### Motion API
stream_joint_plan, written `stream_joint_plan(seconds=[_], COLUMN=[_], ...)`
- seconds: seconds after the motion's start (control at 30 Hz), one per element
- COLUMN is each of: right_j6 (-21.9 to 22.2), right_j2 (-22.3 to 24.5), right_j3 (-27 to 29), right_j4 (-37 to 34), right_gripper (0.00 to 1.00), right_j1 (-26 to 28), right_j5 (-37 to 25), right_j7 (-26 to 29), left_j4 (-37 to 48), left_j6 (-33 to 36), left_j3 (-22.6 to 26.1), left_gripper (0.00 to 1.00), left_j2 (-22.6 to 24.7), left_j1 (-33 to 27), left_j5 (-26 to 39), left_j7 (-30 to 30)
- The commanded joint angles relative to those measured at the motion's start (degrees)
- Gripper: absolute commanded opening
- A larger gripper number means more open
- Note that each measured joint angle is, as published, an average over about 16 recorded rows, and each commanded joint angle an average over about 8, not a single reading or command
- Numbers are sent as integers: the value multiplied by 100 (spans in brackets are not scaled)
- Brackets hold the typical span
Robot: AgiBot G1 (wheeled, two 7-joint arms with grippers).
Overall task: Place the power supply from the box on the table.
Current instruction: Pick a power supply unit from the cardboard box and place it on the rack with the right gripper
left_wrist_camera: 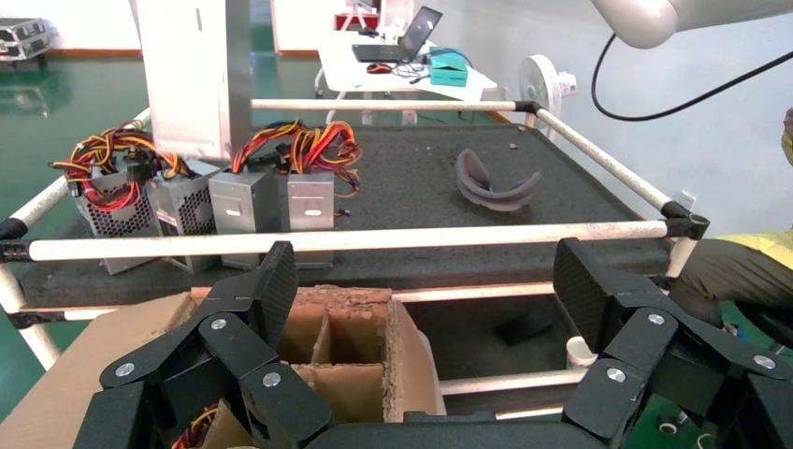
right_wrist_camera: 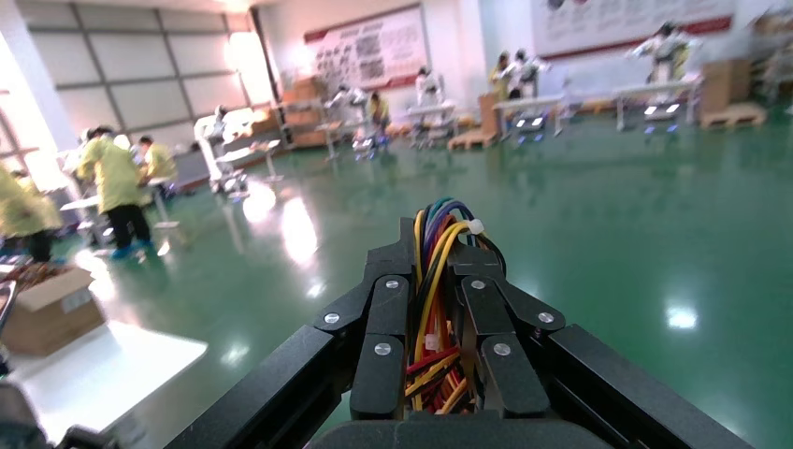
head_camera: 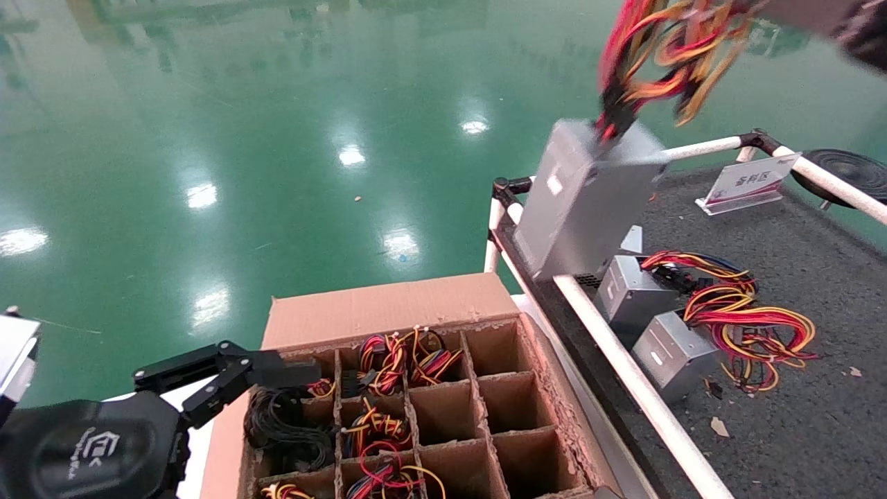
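right gripper (right_wrist_camera: 436, 351) is clamped on the wire bundle (head_camera: 669, 52) so the power supply (head_camera: 582, 201) dangles above the table (head_camera: 818, 430) rail; left gripper (left_wrist_camera: 421, 309) idles open by the box (head_camera: 388, 312)

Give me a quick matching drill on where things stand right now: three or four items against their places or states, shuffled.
1. power supply
2. right gripper
3. left gripper
4. box

A. open, at the carton's far-left corner
B. hanging by its wires above the table rail
C. shut on a wire bundle
D. holds wired units in its left cells, right cells empty

Pairs: 1-B, 2-C, 3-A, 4-D
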Motion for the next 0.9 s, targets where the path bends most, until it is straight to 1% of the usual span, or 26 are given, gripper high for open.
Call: stream_joint_plan(seconds=[0.03,0.33,0.57,0.73,0.9], right_j6=[-34,-236,-359,-402,-326], right_j2=[70,414,597,628,502], right_j3=[128,408,625,695,676], right_j4=[-118,-450,-781,-1108,-1444], right_gripper=[0,0,0,0,0], right_j1=[-41,-270,-402,-492,-446], right_j5=[124,344,500,478,390], right_j7=[-108,-335,-570,-837,-1052], left_j4=[0,0,0,0,0], left_j6=[0,0,0,0,0], left_j3=[0,0,1,1,1], left_gripper=[100,100,100,100,100], left_j2=[0,0,0,0,0], left_j1=[0,0,0,0,0], left_j5=[0,0,0,-1,-1], left_j7=[0,0,0,0,0])
